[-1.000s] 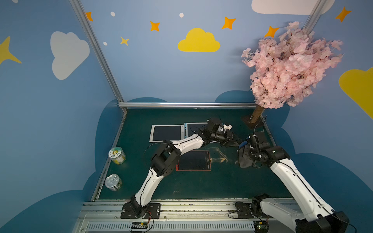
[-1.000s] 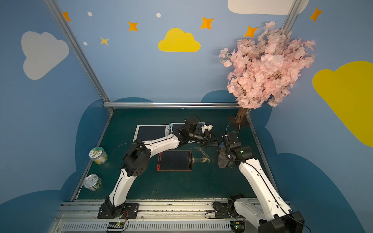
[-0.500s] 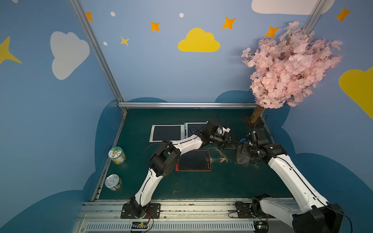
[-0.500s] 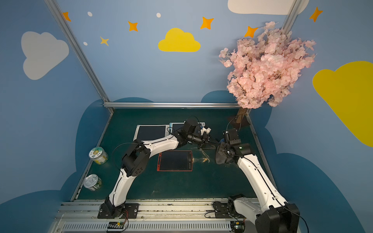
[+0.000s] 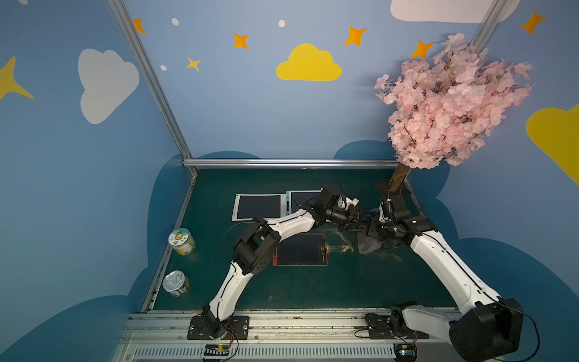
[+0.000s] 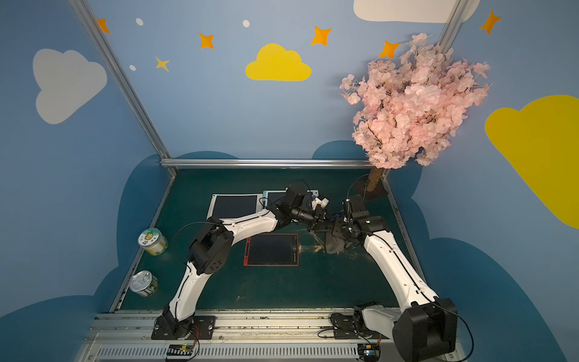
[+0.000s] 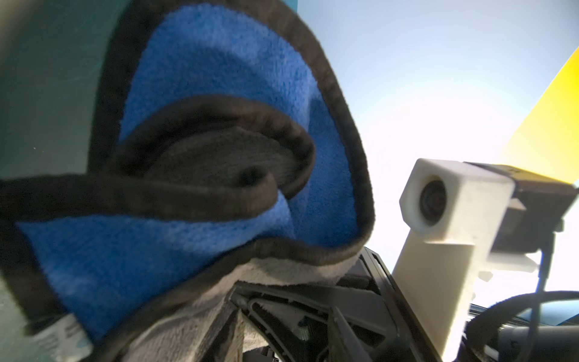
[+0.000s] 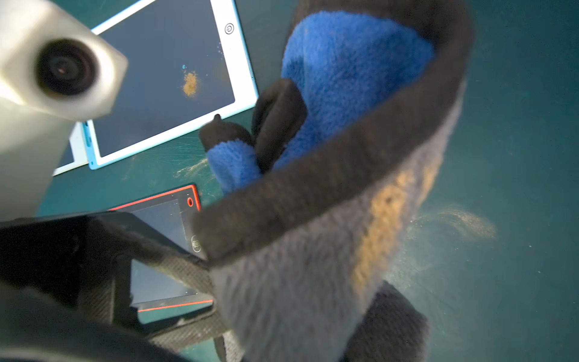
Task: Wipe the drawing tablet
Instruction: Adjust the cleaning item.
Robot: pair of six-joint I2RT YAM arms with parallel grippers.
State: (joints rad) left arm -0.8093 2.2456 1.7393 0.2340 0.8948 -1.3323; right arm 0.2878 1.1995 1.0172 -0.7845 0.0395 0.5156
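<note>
I see a short round jar with a pale printed lid and yellowish contents (image 5: 181,241) standing at the left edge of the dark green table mat (image 5: 313,291). A silver-topped tin can (image 5: 175,283) stands nearer along that same edge. In the far right corner an artificial pink-blossom tree (image 5: 445,103) rises on a brown trunk (image 5: 398,178), against blue walls (image 5: 250,109) painted with clouds and stars.

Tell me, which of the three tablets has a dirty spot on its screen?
The blue-framed tablet: an orange-brown smudge sits on its dark screen. The red-framed tablet and white-framed tablet show no such spot.
</note>
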